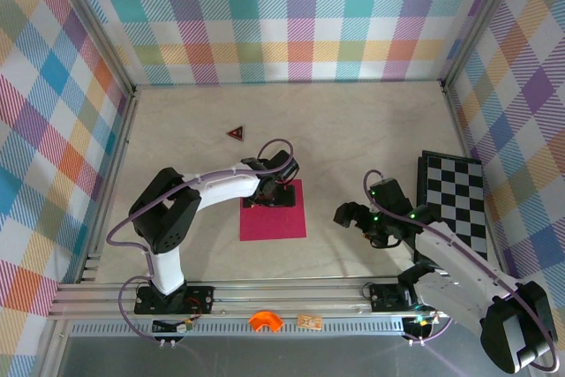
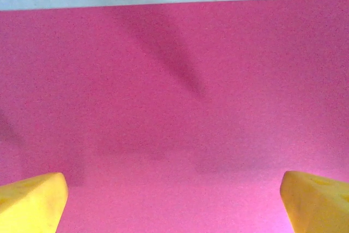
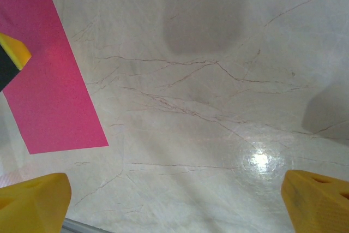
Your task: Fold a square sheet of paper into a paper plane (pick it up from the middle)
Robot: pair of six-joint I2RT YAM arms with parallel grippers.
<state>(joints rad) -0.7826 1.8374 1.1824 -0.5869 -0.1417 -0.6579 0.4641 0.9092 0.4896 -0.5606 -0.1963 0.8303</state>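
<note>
The square sheet of paper (image 1: 274, 218), magenta-pink, lies flat and unfolded on the marble table (image 1: 371, 130), just left of centre. My left gripper (image 1: 275, 195) hangs low over the sheet's far half, open. In the left wrist view the paper (image 2: 174, 91) spreads wide beneath the gripper (image 2: 174, 205), whose yellow fingertips (image 2: 30, 203) stand far apart with nothing between them. My right gripper (image 1: 351, 214) is open to the right of the sheet, apart from it. Its wrist view has the paper (image 3: 52, 85) at the left and bare table between its fingertips (image 3: 316, 203).
A black-and-white checkerboard (image 1: 455, 205) lies at the right, beside the right arm. A tiny dark red triangle (image 1: 236, 132) sits beyond the sheet. An orange piece (image 1: 264, 321) rests on the front rail. Plaid walls (image 1: 291, 15) close in three sides.
</note>
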